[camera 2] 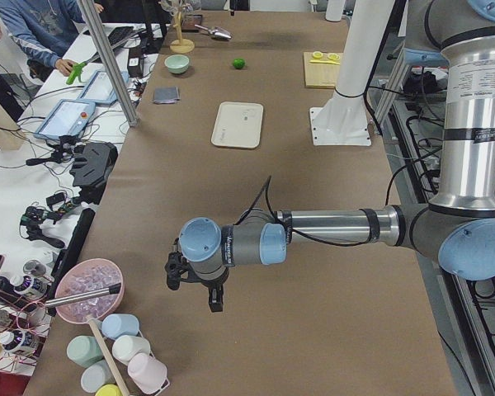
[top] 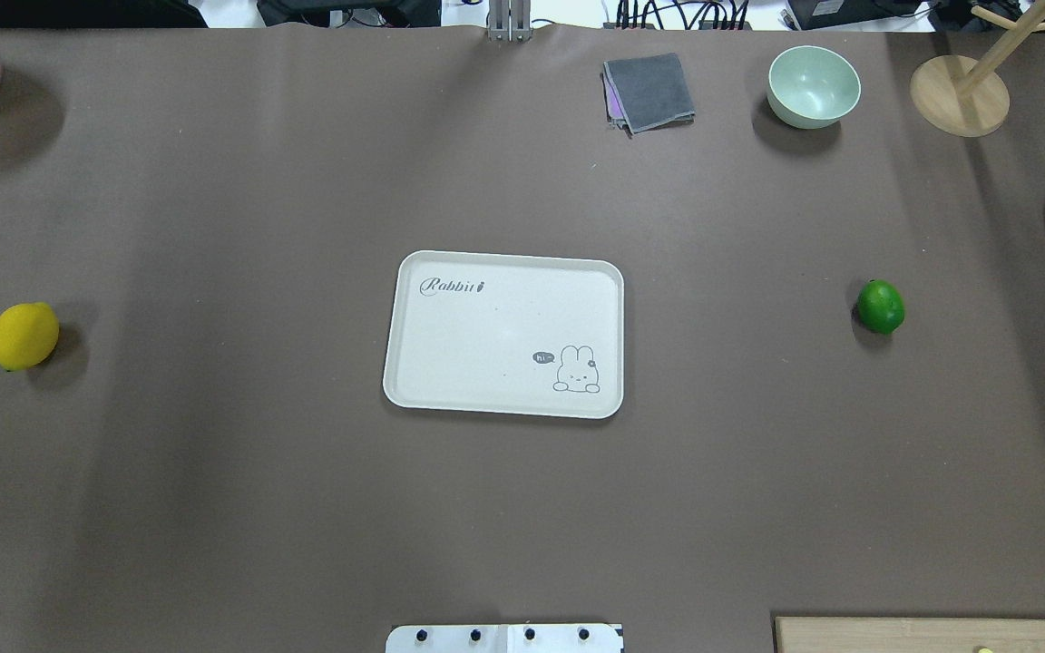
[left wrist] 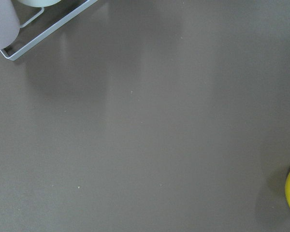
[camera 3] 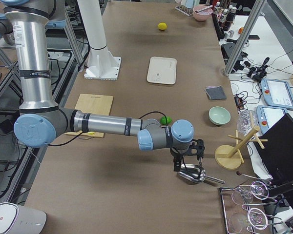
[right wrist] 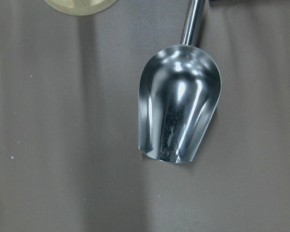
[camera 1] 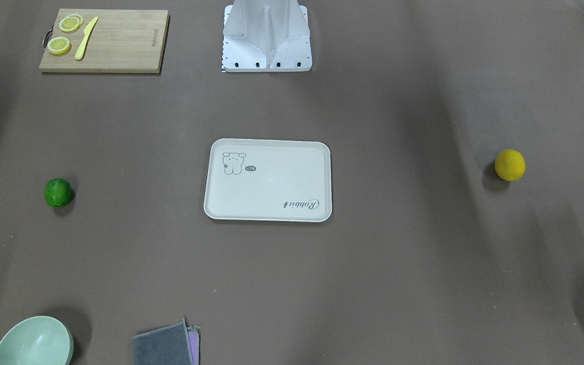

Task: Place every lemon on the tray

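- The tray (top: 486, 345) lies flat in the middle of the table (top: 214, 499), straight out from the robot's base.
- The yellow lemon (top: 24, 336) rests on the table far out to the left, well apart from the tray.
- The green lemon (top: 880, 307) rests on the table to the right, also well apart from the tray.
- The left gripper (camera 2: 195, 295) hangs over the table's left end, pointing down. It shows only in the side view, and its fingers are wide apart. Its wrist camera catches the yellow lemon at the picture's right edge.
- The right gripper (camera 3: 188, 163) hangs over a metal scoop (right wrist: 179, 106) at the table's right end. Again, its fingers are wide apart.
- On the far side sit a pale green bowl (top: 814, 86) and a folded grey cloth (top: 649, 91).
- Near the robot on the right is a wooden cutting board (camera 1: 104, 40) with lemon slices (camera 1: 71, 23) and a yellow knife (camera 1: 86, 38).
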{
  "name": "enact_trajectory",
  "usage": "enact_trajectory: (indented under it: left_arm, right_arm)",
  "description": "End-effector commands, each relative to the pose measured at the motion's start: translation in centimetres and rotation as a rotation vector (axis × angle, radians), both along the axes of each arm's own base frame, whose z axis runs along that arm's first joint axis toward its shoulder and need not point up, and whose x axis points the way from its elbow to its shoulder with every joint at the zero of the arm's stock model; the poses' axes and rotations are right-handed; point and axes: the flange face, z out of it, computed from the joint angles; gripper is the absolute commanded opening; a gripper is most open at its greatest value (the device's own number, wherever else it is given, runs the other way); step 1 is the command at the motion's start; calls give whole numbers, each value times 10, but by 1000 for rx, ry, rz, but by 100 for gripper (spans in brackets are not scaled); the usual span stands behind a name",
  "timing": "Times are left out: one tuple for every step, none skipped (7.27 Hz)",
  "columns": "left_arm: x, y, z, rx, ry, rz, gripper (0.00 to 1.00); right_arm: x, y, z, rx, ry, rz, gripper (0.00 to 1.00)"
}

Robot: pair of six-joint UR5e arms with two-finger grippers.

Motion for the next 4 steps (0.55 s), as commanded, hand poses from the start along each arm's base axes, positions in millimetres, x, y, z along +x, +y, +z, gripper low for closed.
enact_trajectory:
  left_arm:
    - [0, 0, 0, -1, 0, -2, 98]
    - [0, -1, 0, -3, 0, -4, 98]
    - [0, 0, 2, -3, 0, 1, 98]
    - [0, -1, -3, 2, 0, 0, 98]
  right_arm:
    - [0, -1, -3, 7, 3, -1, 100]
    - [-2, -4, -8, 13, 6, -2, 100]
    - [-1, -2, -12, 17, 8, -2, 100]
    - [-3, -2, -14, 18, 10, -3, 100]
